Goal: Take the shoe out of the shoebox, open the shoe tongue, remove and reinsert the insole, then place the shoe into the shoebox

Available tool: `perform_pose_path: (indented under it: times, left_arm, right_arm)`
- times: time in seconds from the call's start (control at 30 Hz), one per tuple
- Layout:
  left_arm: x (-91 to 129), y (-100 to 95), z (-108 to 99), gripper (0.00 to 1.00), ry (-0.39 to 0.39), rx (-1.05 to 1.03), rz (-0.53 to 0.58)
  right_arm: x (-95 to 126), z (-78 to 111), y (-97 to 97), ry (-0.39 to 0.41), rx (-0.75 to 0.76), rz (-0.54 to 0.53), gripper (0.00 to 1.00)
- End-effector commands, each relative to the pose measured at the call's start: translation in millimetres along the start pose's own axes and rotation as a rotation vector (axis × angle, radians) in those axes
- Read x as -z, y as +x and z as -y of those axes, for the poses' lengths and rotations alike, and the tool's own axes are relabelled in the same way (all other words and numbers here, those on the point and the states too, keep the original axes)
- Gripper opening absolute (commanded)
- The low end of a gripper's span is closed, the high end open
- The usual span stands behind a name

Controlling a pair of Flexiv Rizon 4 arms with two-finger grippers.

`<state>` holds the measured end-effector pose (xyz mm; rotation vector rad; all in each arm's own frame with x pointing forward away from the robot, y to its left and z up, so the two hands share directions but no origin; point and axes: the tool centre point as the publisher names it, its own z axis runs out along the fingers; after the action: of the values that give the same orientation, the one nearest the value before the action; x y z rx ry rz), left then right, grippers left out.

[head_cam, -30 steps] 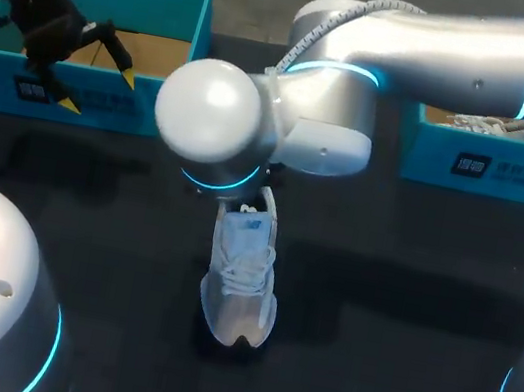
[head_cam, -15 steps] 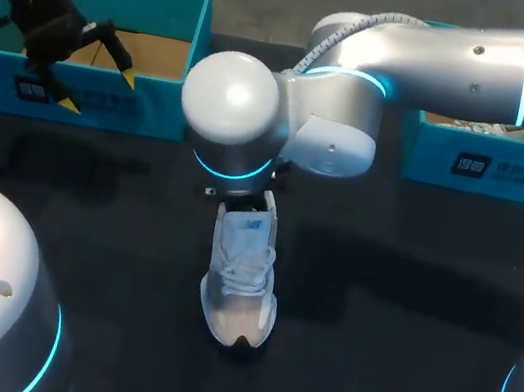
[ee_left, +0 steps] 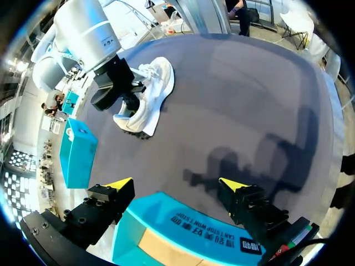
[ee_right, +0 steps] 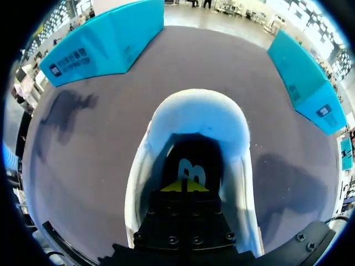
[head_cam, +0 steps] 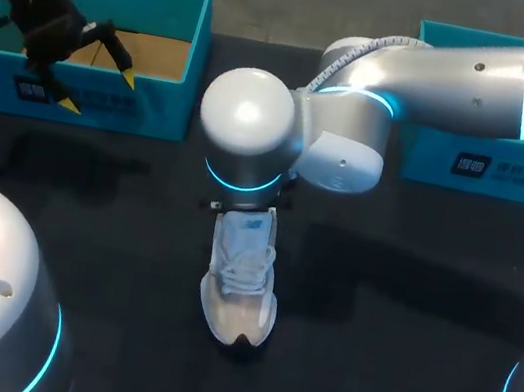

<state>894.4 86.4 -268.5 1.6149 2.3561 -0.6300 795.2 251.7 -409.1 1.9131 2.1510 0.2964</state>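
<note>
Black cloth covers the table (head_cam: 392, 381), and our right arm (head_cam: 465, 80) stretches across it past the middle, with its wrist right over the white shoe (head_cam: 241, 284). Two teal boxes sit at the far edge. The left shoebox (head_cam: 155, 111) lies directly under our left gripper (head_cam: 98, 91), whose fingers are spread wide with nothing between them. The right shoebox (head_cam: 510, 169) lies well apart from either tool. The shoe stands on its sole outside both boxes, directly under the right gripper (ee_right: 191, 185). Its long axis runs from the heel, which curves round just ahead of the tips, back beneath the gripper body to the toe nearest us. The yellow tips are pressed together inside the shoe's mouth, over the dark insole (ee_right: 191, 152); we cannot tell whether they nip anything thin. We judge that the insole step is in hand and falls to the right arm, since the left gripper is well apart from the shoe. Any pull should, we think, rise along that heel-to-toe line, or the shoe may tip or drag.
</note>
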Motion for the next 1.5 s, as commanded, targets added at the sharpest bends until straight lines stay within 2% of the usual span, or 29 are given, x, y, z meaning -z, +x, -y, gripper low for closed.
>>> perform_pose_path:
  times: [0.03, 0.17, 0.3, 0.63, 0.87, 1.03, 1.1, 1.2, 1.33, 1.5]
  left_arm:
    - [0, 0.1, 1, 1.00, -0.002, 0.000, -0.002]
    - [0, 0.1, 1, 1.00, -0.002, 0.000, -0.002]
    - [0, 0.1, 1, 1.00, -0.002, 0.000, -0.002]
    - [0, 0.1, 1, 1.00, -0.002, 0.000, -0.002]
    - [0, 0.1, 1, 1.00, -0.002, 0.000, -0.002]
    - [0, 0.1, 1, 1.00, -0.002, 0.000, -0.002]
    - [0, 0.1, 1, 1.00, -0.002, 0.000, -0.002]
    - [0, 0.1, 1, 1.00, -0.002, 0.000, -0.002]
    - [0, 0.1, 1, 1.00, -0.002, 0.000, -0.002]
    - [0, 0.1, 1, 1.00, -0.002, 0.000, -0.002]
  right_arm:
    - [1, -1.6, -1.7, -0.017, -0.012, -0.002, 0.00]
    - [19, -8.0, -2.6, -0.052, -0.005, 0.025, 0.00]
    - [27, -14.6, -0.3, -0.068, 0.011, 0.044, 0.00]
    - [-4, -20.0, 4.7, -0.007, 0.022, 0.010, 0.00]
    - [-13, -15.6, 1.3, 0.024, 0.006, 0.000, 0.00]
    - [11, -15.1, 0.9, 0.002, 0.000, 0.019, 0.00]
    - [30, -15.6, 1.5, -0.018, 0.001, 0.037, 0.00]
    - [45, -14.3, 2.8, -0.030, 0.000, 0.040, 0.00]
    - [54, -13.6, 2.3, -0.034, -0.006, 0.040, 0.00]
    - [55, -13.0, -0.1, -0.021, -0.016, 0.034, 0.00]
